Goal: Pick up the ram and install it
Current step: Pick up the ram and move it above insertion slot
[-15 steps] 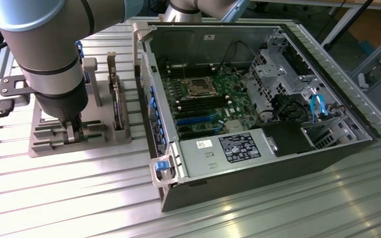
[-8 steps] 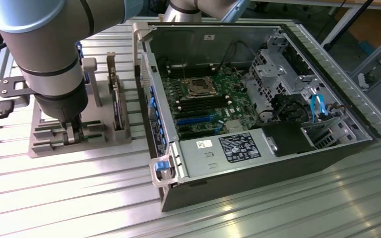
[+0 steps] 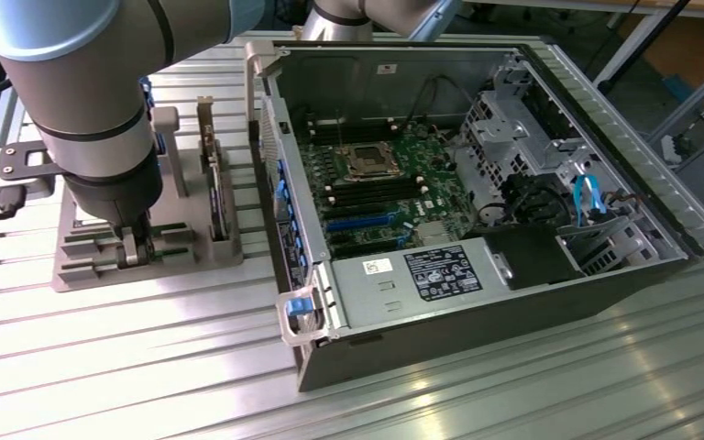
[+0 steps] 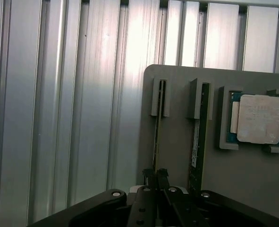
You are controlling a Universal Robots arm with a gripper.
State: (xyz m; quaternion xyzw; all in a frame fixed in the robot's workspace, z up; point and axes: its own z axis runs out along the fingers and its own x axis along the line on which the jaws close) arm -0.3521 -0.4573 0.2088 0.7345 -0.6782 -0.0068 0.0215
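Two ram sticks stand on edge in slots of a grey holder (image 4: pixel 177 94), seen edge-on as thin green strips. My gripper (image 4: pixel 156 176) is down on the ram (image 4: pixel 159 118) in the outer slot, with one dark finger (image 4: pixel 148 176) on each side of it, pressed close. The second ram stick (image 4: pixel 200 132) stands in the neighbouring slot, untouched. In the exterior view my gripper (image 3: pixel 133 252) reaches down into the holder (image 3: pixel 83 270) at that view's left, beside the open computer case (image 3: pixel 450 183). The motherboard's dark memory slots (image 3: pixel 358 194) lie below the processor socket (image 3: pixel 368 160).
A square silver processor chip (image 4: pixel 259 118) sits in a recess of the holder beyond the second stick. A dark expansion card (image 3: pixel 214 183) stands upright in the holder between my arm and the case wall. Ribbed aluminium table (image 3: pixel 144 367) surrounds everything.
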